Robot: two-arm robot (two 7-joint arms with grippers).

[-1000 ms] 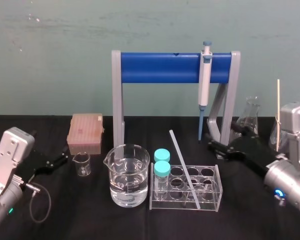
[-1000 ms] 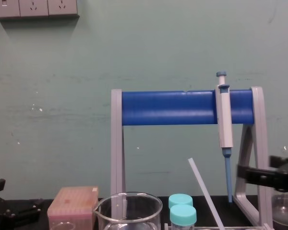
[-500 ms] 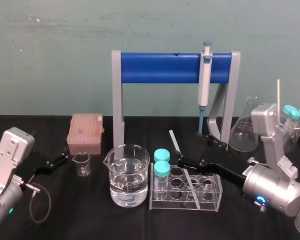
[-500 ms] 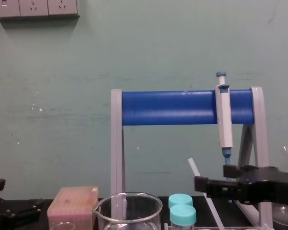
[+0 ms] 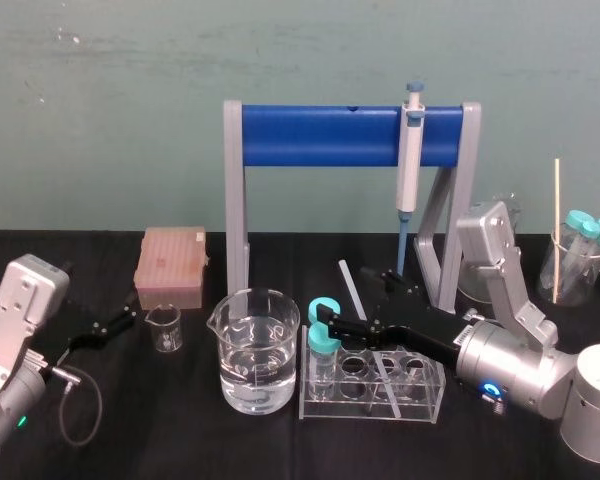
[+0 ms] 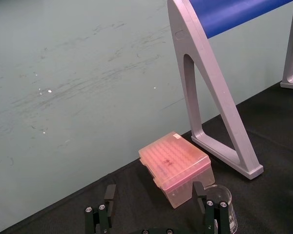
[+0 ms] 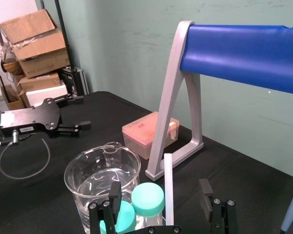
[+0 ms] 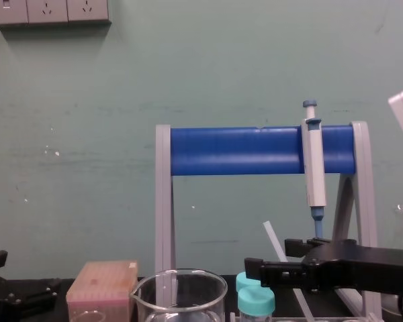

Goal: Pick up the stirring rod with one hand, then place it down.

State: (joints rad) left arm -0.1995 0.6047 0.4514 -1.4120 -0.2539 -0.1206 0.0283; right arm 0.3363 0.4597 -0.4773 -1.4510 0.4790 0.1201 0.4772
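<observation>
The stirring rod (image 5: 348, 278) is a thin translucent stick leaning up and back out of the clear test tube rack (image 5: 432, 398). My right gripper (image 5: 358, 297) reaches in from the right and stands open around the rod. In the right wrist view the rod (image 7: 167, 185) rises midway between the two fingers (image 7: 205, 191) without touching either. The chest view shows the rod (image 8: 273, 238) slanting just above the right gripper (image 8: 269, 255). My left gripper (image 5: 115, 325) rests open at the table's left, its fingers (image 6: 108, 195) spread with nothing between them.
A water-filled beaker (image 5: 258, 350) and two teal-capped tubes (image 5: 323, 338) stand just left of the right gripper. Behind rises the grey-and-blue stand (image 5: 325, 135) with a pipette (image 5: 410, 170). A pink tip box (image 5: 170, 262) and small beaker (image 5: 163, 328) sit at left, with glassware (image 5: 578, 262) at far right.
My right arm has swung leftward from the table's right side, bringing its open fingers around the rod. The rod and the left arm have not moved.
</observation>
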